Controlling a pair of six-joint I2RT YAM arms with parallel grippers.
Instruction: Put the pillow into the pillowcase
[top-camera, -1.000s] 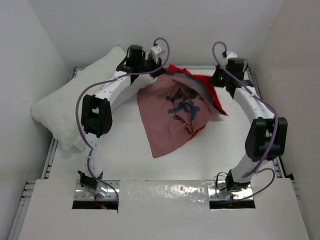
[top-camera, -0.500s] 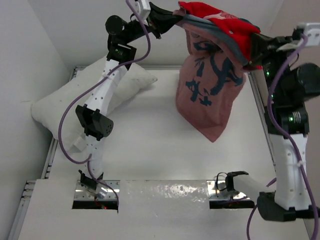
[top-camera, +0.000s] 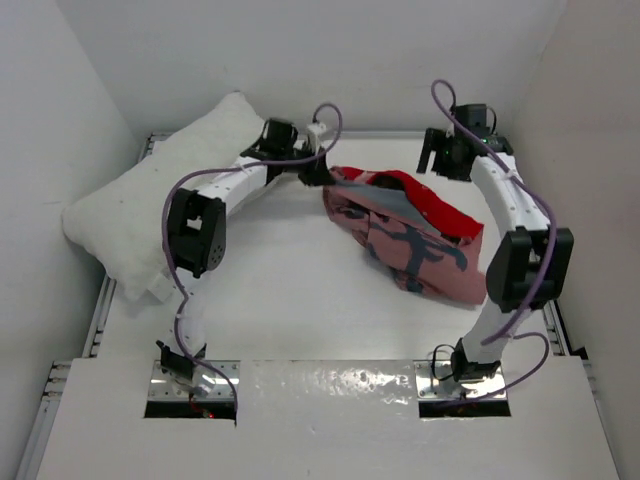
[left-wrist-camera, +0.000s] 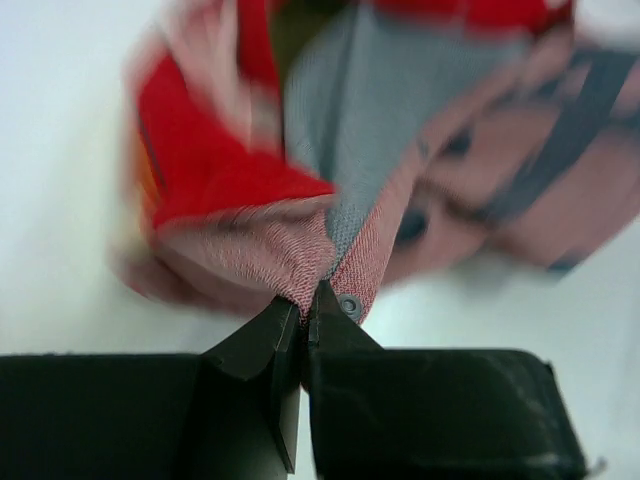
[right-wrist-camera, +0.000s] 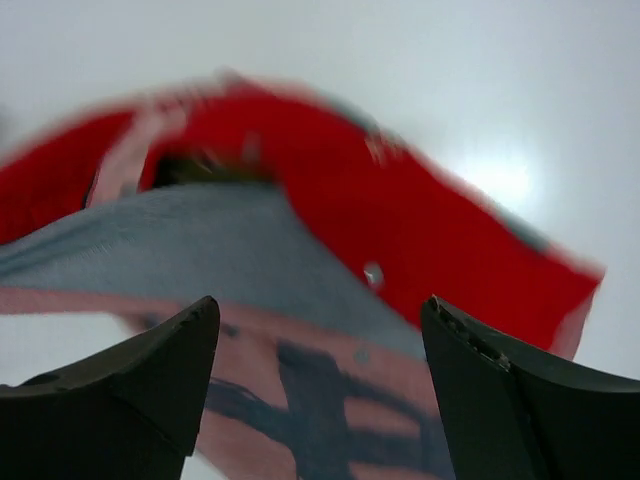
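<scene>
The pillowcase (top-camera: 410, 235) lies crumpled on the table (top-camera: 290, 300) right of centre, with a red fold showing along its far edge. The pillow (top-camera: 140, 210) rests close by at the left. The left gripper (left-wrist-camera: 305, 310) is clamped on a bit of the pillowcase's edge, while the right gripper (right-wrist-camera: 318, 305) hangs above the cloth, its 2 fingers spread wide and gripping nothing.

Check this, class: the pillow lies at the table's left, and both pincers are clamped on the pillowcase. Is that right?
Only the left pincer is clamped on the pillowcase; the right wrist view shows the right pincer open, holding nothing. The pillow does lie at the left.
</scene>
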